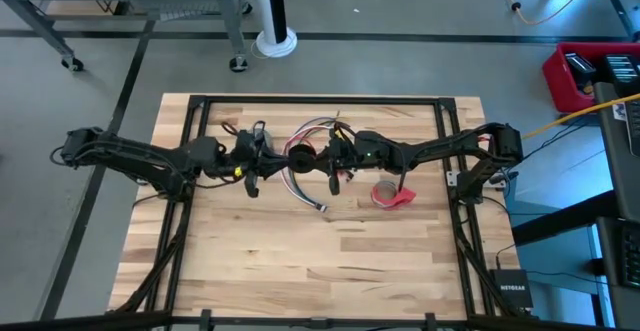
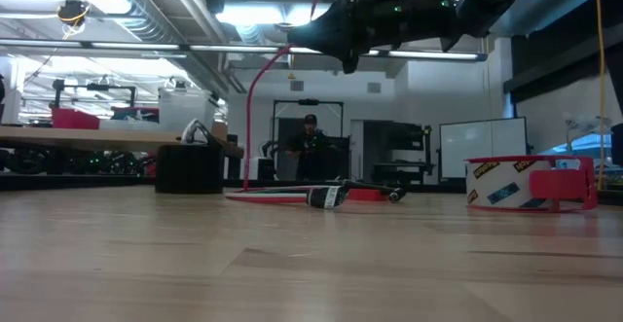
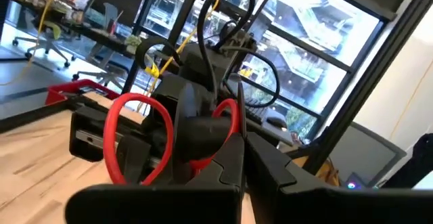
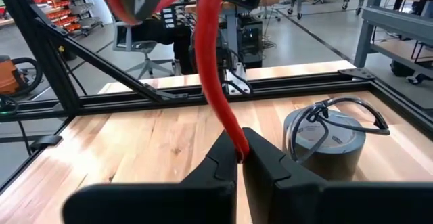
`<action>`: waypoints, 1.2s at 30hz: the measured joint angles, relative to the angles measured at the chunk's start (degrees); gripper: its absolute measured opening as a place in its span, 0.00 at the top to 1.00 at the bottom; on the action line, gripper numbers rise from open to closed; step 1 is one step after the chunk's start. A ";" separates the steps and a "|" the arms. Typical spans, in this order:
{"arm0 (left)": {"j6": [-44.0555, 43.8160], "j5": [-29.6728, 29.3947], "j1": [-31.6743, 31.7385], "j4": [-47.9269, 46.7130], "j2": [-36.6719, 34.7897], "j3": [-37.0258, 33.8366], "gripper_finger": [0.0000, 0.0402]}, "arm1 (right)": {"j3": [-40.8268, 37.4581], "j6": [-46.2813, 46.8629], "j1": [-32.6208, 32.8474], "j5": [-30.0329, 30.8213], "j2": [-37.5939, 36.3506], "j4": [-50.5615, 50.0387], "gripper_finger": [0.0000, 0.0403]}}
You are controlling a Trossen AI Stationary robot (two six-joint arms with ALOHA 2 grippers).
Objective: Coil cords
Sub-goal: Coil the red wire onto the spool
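A thick red strand is held up between my two grippers near the table's far middle, above a bundle of thin wires. Its plug end [image 1: 320,207] lies on the wood, as the low view shows [image 2: 326,196]. My right gripper [image 4: 240,158] is shut on the red strand. My left gripper [image 3: 238,158] is shut close beside red loops [image 3: 135,136] of the strand. A roll of grey tape with a pair of glasses on top stands on the table beyond my right gripper. My left gripper is shut with the red cord [image 3: 203,163] right at its fingers; the fingers themselves hide the place of contact, so which part it holds I cannot tell. The loops stand up in front of it, clear of the table. My right gripper pinches the single red strand [image 4: 237,143] between its two fingertips. The strand rises from the fingers up toward the red loops at my left gripper. The held part is clear of the table.
A red tape roll [image 1: 384,193] with a small red block [image 1: 405,199] lies right of the plug end. A dark frame [image 1: 320,101] runs along the table's far and side edges. Bare wood fills the near half [image 1: 320,271]. A person stands far off in the room [image 2: 310,137].
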 joint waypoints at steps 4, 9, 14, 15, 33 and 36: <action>0.09 1.49 0.02 -0.13 1.13 0.00 1.00 | 0.00 -0.01 -0.02 0.06 0.00 0.08 0.97; -2.98 3.55 0.01 -0.93 4.54 0.00 1.00 | 0.00 -0.01 -0.02 1.95 0.00 1.28 0.98; -4.08 2.47 0.03 -2.35 5.74 0.00 1.00 | 0.00 0.11 -0.02 2.35 0.00 1.53 0.97; -3.88 2.18 0.02 -2.37 5.35 0.00 1.00 | 0.00 0.28 -0.02 2.98 0.00 1.19 0.97; -8.23 -5.11 0.04 -20.12 -4.09 0.00 1.00 | 0.00 0.04 -0.02 7.72 0.00 -0.34 0.97; -7.17 -6.78 0.41 -20.40 -4.09 0.00 1.00 | 0.00 0.04 -0.02 5.47 0.00 0.31 0.97</action>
